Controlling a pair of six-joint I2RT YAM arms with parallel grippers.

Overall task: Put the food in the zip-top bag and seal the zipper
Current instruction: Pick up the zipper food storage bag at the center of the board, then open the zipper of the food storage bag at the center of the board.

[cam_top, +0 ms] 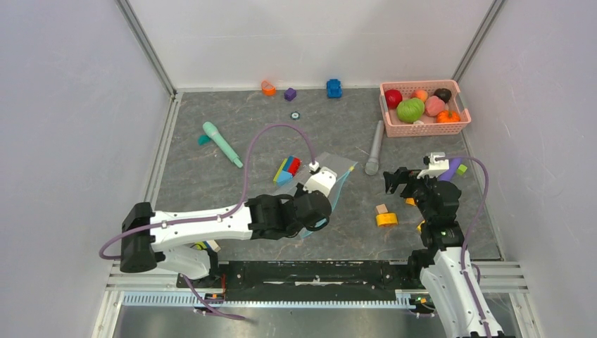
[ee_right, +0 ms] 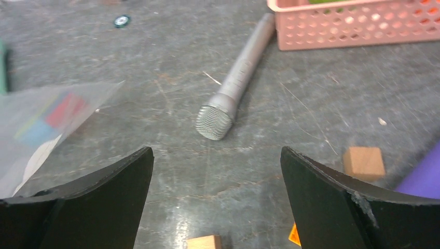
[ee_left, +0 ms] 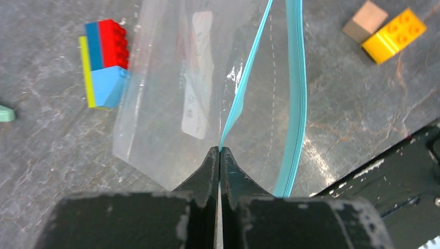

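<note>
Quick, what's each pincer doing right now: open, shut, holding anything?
Left pincer: closed, pinching one teal zipper strip of the clear crinkly plastic zip-top bag.
Right pincer: open, holding nothing.

Food (cam_top: 410,110) lies in the basket (cam_top: 425,130), apparently well right of the bag (cam_top: 337,165).

Clear zip-top bag (ee_left: 155,104) on table (cam_top: 211,190), teal zipper (ee_left: 297,104) parted; food (cam_top: 410,110) in basket (cam_top: 426,129).

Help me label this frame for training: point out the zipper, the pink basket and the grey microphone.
zipper (ee_left: 299,93): left wrist view, middle of the right-hand teal strip.
pink basket (cam_top: 422,129): top external view, its near wall.
grey microphone (ee_right: 239,72): right wrist view, middle of its handle.
</note>
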